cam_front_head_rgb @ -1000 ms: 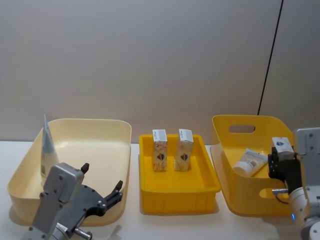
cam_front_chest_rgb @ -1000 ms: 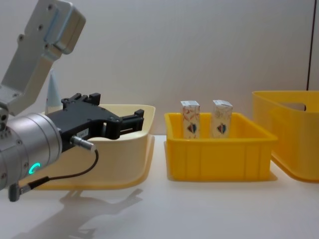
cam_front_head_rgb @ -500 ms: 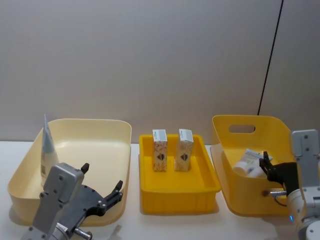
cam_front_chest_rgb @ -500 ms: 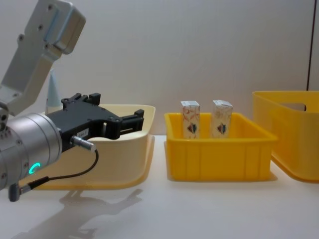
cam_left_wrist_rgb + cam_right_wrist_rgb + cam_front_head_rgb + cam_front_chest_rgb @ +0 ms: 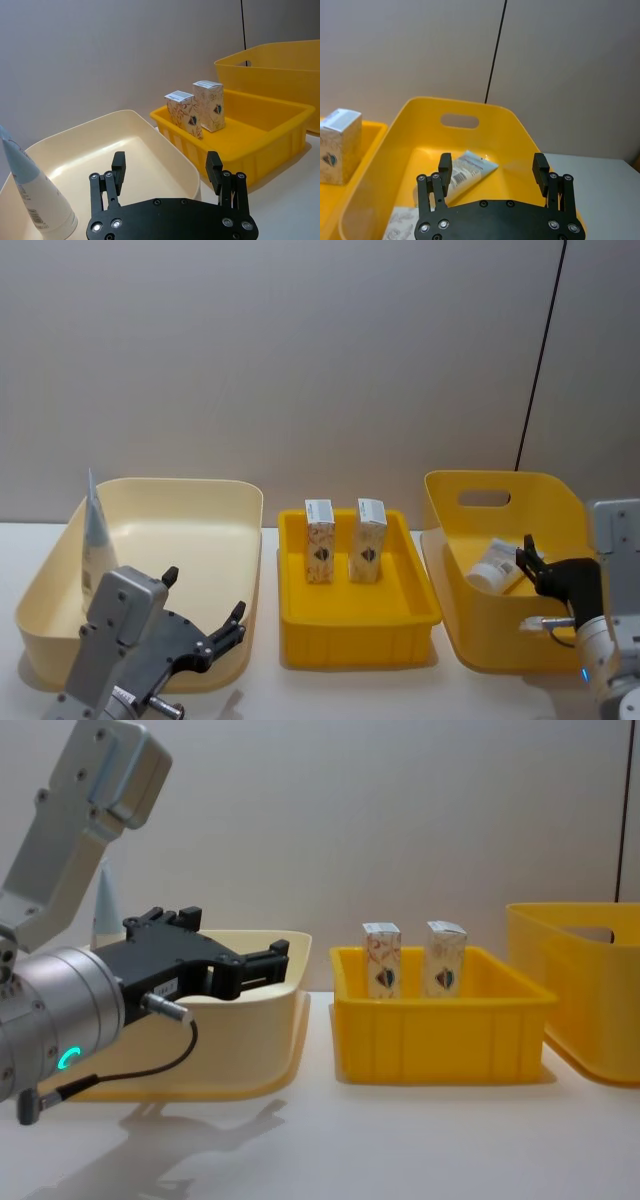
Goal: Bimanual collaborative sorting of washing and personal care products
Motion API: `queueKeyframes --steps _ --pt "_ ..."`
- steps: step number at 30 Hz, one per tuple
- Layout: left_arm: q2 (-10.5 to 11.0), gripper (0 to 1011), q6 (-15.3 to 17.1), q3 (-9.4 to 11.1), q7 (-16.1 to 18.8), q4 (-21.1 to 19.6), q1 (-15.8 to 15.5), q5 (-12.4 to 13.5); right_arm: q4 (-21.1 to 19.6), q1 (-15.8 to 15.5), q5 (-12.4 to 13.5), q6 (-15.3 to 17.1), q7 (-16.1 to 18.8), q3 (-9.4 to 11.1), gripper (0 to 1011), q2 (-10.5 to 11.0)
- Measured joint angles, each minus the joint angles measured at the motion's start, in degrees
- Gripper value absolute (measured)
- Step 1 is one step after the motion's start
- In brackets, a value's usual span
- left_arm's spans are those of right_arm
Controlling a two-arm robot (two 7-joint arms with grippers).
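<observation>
Since a second ago, a white carton that was clamped in the right gripper [image 5: 540, 575] over the yellow handled tub [image 5: 447, 502] has been let go; the jaws are now spread and empty, and the gripper has been drawn back toward the tub's near wall. In the right wrist view a patterned carton [image 5: 402, 224] is seen lying on the tub floor just below the fingers [image 5: 444, 168], beside a tube [image 5: 459, 171] that lies flat further in. From this it may be judged that one drop-off into the right tub is finished and that the right arm is free for the next item.

Nothing else has been shifted. The left gripper [image 5: 262, 964] is held with jaws apart, empty, over the near rim of the cream tub [image 5: 240, 502], in whose far left corner a pale-blue tube [image 5: 95, 543] stands leaning. Two small cartons [image 5: 342, 540] stand upright side by side in the yellow tray [image 5: 292, 612] between the two tubs; these are judged to be what is left to sort.

All three containers are set on a plain white tabletop [image 5: 420, 1140]. Behind it a bare grey wall [image 5: 300, 360] is seen, with a thin dark cable [image 5: 540, 355] running down it on the right.
</observation>
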Motion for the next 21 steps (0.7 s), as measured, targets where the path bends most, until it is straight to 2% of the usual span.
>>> queueKeyframes --steps 14,21 --pt "0.0 1000 0.0 0.0 0.0 0.0 0.0 0.0 -2.6 -2.1 3.9 -9.6 3.7 2.0 1001 -0.3" --pt "0.0 1000 0.0 0.0 0.0 0.0 0.0 0.0 -3.0 -2.5 4.5 -9.6 4.0 1.6 1001 0.1"
